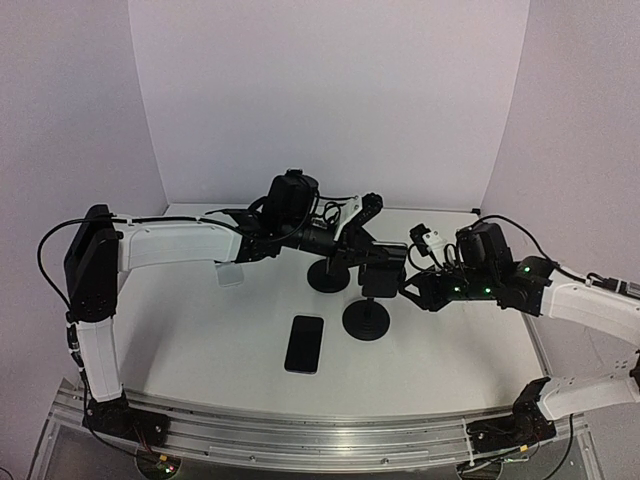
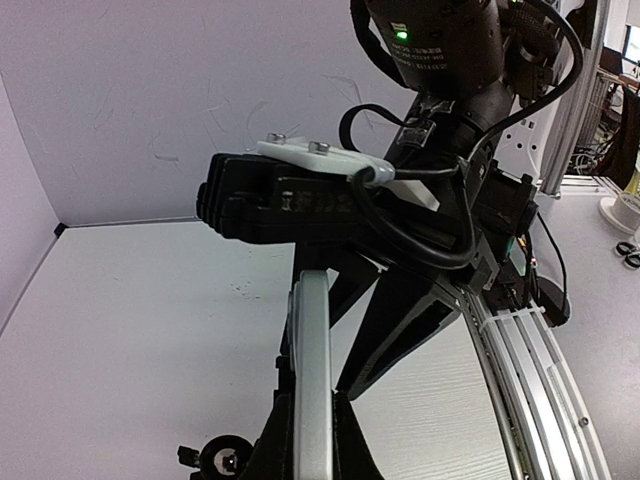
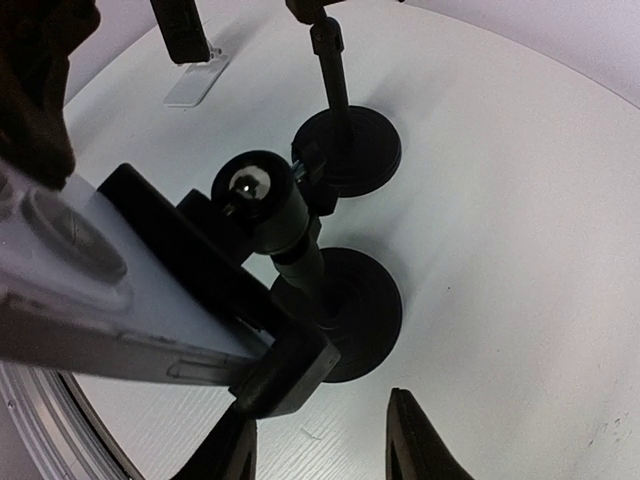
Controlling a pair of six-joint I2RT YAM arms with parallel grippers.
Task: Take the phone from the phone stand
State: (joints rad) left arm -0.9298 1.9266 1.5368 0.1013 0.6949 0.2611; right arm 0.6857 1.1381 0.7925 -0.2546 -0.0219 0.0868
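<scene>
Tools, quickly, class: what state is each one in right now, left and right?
Left tool: closed on the phone in the stand.
Right tool: open, holding nothing.

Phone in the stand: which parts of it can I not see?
- Right wrist: the left edge cuts off the phone.
- Left wrist: only a thin silver edge, perhaps its side.
- Top external: too small and dark, merged with the left arm above the stand.

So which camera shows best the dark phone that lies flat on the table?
The top external view: the dark phone lies whole and uncovered on the table, just left of the near phone stand. Neither wrist view shows it; the right one looks at the stands instead, the left one mostly at the right arm.
</scene>
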